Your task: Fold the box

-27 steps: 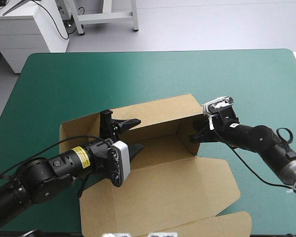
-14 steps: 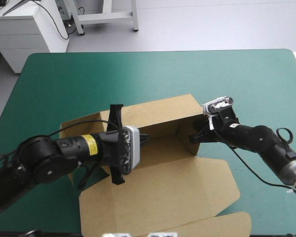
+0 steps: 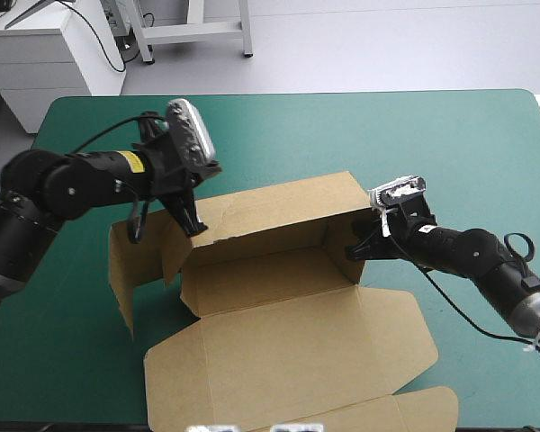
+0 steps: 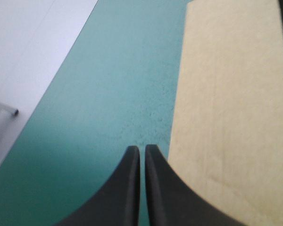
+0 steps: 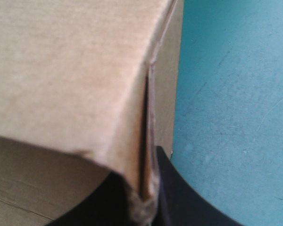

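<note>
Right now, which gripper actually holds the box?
The right gripper: it is shut on the right end wall of the box. The left gripper is shut on nothing, with the box only beside it.

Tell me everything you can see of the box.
The box is plain brown board, partly set up: back and right walls upright, left flaps loosely raised, lid lying flat on the near side. It rests on the teal-green cover. The right gripper pinches its right wall; the shut left gripper hangs by its back-left corner.
</note>
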`<state>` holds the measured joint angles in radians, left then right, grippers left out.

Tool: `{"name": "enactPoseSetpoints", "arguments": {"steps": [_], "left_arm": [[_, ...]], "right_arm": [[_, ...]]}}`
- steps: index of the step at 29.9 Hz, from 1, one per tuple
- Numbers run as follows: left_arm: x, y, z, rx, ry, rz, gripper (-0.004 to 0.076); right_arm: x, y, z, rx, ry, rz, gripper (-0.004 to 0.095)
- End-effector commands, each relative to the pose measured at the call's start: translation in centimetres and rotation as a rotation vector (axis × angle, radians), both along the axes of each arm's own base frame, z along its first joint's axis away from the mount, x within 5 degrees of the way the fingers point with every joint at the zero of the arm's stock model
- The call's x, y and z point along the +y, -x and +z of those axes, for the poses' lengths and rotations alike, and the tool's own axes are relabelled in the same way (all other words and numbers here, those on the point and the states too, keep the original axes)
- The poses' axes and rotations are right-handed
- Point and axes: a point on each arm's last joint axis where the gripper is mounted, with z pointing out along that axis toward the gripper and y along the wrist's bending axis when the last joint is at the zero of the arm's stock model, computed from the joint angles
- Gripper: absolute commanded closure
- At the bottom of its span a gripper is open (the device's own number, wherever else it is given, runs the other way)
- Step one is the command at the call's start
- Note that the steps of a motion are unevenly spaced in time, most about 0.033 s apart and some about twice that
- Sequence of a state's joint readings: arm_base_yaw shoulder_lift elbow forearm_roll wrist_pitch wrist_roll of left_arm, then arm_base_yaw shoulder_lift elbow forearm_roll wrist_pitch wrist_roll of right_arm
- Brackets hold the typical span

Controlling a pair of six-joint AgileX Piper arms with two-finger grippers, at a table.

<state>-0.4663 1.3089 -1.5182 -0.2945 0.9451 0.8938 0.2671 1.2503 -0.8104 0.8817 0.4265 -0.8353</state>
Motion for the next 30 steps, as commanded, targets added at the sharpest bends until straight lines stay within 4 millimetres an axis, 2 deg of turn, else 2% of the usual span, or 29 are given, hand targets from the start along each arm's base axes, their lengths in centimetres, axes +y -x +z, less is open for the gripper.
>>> {"name": "enactPoseSetpoints", "arguments": {"steps": [1, 4, 8, 13, 20, 30], "left_arm": [[3.5, 0.3, 2.3, 0.071, 0.113, 0.140, 0.0708], [6.5, -0.2, 2.1, 0.136, 0.129, 0.288, 0.0717], [9.8, -0.1, 2.5, 0.135, 0.151, 0.435, 0.0717], [12.3, 0.7, 2.8, 0.182, 0.218, 0.629, 0.0717], [13.1, 0.9, 2.5, 0.237, 0.234, 0.746, 0.0717], [13.2, 0.9, 2.5, 0.231, 0.229, 0.750, 0.0717]], "right_arm": [[0.2, 0.5, 1.6, -0.020, -0.045, 0.016, 0.0920], [0.2, 0.5, 1.6, -0.021, -0.043, 0.016, 0.0920], [0.2, 0.5, 1.6, -0.022, -0.035, 0.019, 0.0920], [0.2, 0.5, 1.6, -0.022, -0.024, 0.026, 0.0920], [0.0, 0.8, 2.3, -0.008, 0.007, 0.022, 0.0920], [-0.5, 1.3, 6.6, 0.164, 0.048, -0.030, 0.0920]]}}
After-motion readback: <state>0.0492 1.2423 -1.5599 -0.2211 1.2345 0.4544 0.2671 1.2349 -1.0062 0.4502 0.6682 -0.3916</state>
